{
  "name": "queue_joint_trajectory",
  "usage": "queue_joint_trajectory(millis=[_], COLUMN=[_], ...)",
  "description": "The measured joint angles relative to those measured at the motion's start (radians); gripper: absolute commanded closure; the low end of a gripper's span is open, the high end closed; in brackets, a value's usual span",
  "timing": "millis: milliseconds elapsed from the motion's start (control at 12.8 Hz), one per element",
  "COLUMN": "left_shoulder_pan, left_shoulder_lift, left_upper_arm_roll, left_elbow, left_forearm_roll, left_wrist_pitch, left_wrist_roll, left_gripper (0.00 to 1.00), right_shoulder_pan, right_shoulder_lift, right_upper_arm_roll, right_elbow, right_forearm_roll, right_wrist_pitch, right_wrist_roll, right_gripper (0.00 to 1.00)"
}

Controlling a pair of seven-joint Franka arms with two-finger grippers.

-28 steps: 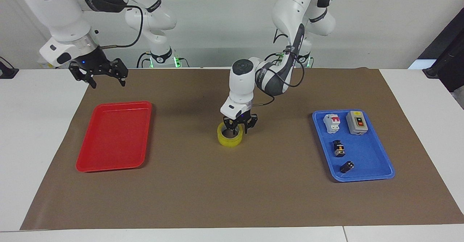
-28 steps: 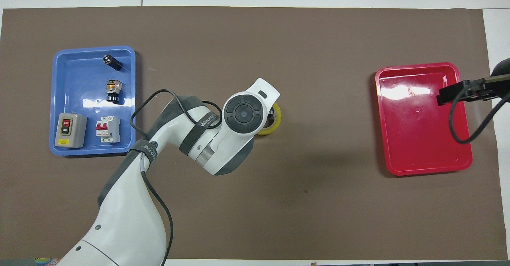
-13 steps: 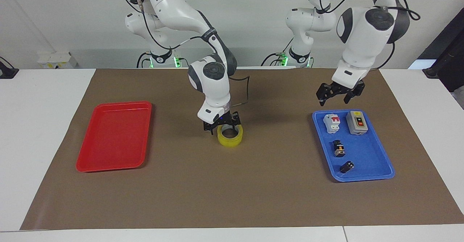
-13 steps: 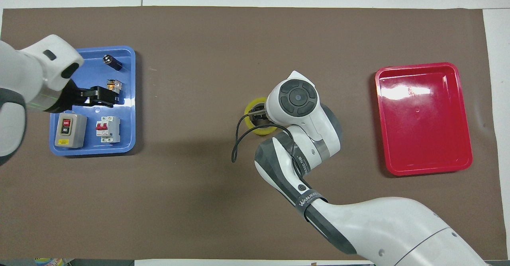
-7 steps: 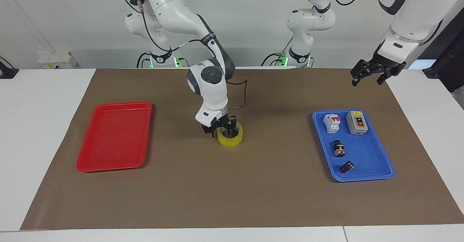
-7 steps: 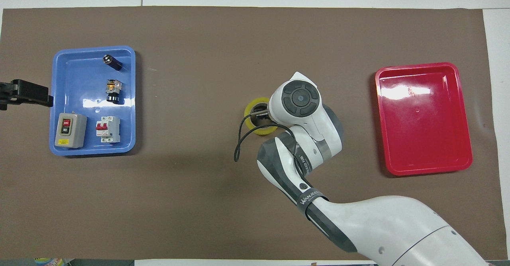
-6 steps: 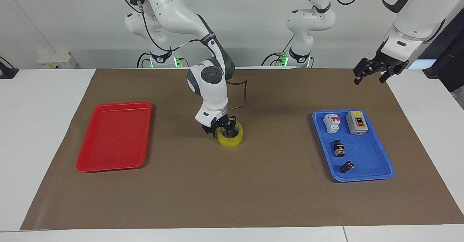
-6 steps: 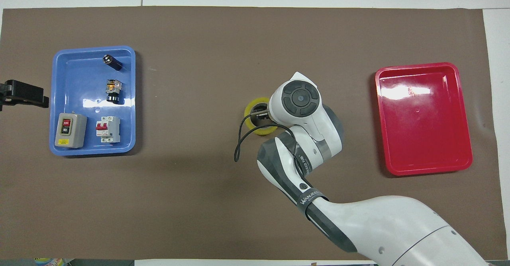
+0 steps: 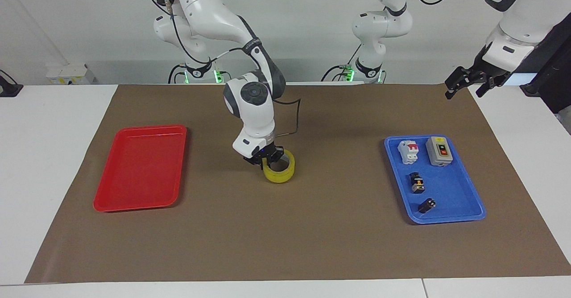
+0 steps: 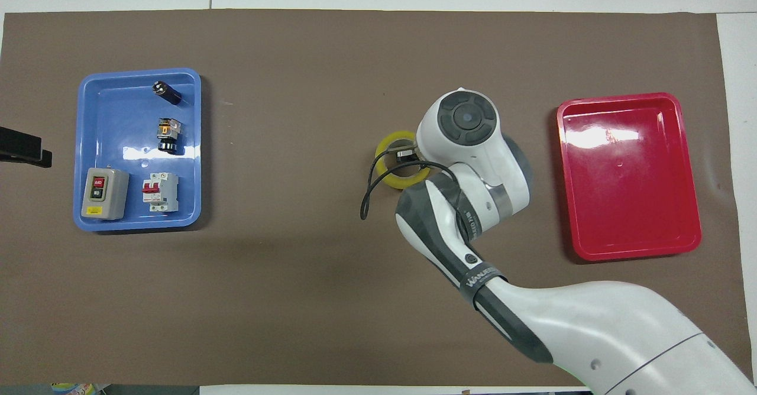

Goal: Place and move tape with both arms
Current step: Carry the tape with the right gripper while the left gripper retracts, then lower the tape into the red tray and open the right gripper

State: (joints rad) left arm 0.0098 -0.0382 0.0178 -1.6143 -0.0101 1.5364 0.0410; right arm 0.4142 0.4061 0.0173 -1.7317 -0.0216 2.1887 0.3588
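The yellow tape [image 9: 281, 173] is at the middle of the brown mat, slightly tilted and seemingly just off it. It also shows in the overhead view [image 10: 390, 142], partly under the right wrist. My right gripper [image 9: 266, 159] is shut on the tape's wall, one finger inside the core and one outside; its tips show inside the ring from above [image 10: 407, 154]. My left gripper [image 9: 466, 84] is open and empty, raised over the mat's edge at the left arm's end, and shows at the overhead view's edge [image 10: 23, 146].
A red tray [image 9: 140, 168] [image 10: 630, 176] lies empty toward the right arm's end. A blue tray [image 9: 450, 186] [image 10: 118, 123] toward the left arm's end holds a grey switch box [image 9: 439, 151], a white breaker [image 9: 408, 151] and two small black parts.
The left arm let go of the tape and swung away to its own end. The right arm came in, closed on the tape and shifted it slightly toward the red tray.
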Motion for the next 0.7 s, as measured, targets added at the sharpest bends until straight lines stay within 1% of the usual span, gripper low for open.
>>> queue_joint_trajectory(millis=[156, 390, 546, 702], left_shoulder_pan=[0.0, -0.018, -0.035, -0.035], left_shoulder_lift=[0.001, 0.001, 0.002, 0.003], left_upper_arm_roll=[-0.007, -0.019, -0.023, -0.023], left_elbow=[-0.001, -0.001, 0.004, 0.014], left_forearm_roll=[-0.001, -0.003, -0.003, -0.003], left_wrist_pitch=[-0.001, -0.001, -0.001, -0.001], left_wrist_roll=[0.0, 0.0, 0.0, 0.0], left_gripper=[0.0, 0.0, 0.0, 0.0], right_shoulder_pan=[-0.114, -0.342, -0.472, -0.542], right_shoulder_lift=[-0.031, -0.108, -0.118, -0.119], right_upper_arm_roll=[-0.005, -0.01, -0.011, -0.01], right_elbow=[0.052, 0.058, 0.046, 0.012], right_forearm_roll=[-0.003, -0.004, -0.003, -0.003], right_wrist_pitch=[-0.11, -0.237, -0.254, -0.251], right_wrist_roll=[-0.136, -0.469, -0.649, -0.731], right_gripper=[1.0, 1.0, 1.0, 1.0])
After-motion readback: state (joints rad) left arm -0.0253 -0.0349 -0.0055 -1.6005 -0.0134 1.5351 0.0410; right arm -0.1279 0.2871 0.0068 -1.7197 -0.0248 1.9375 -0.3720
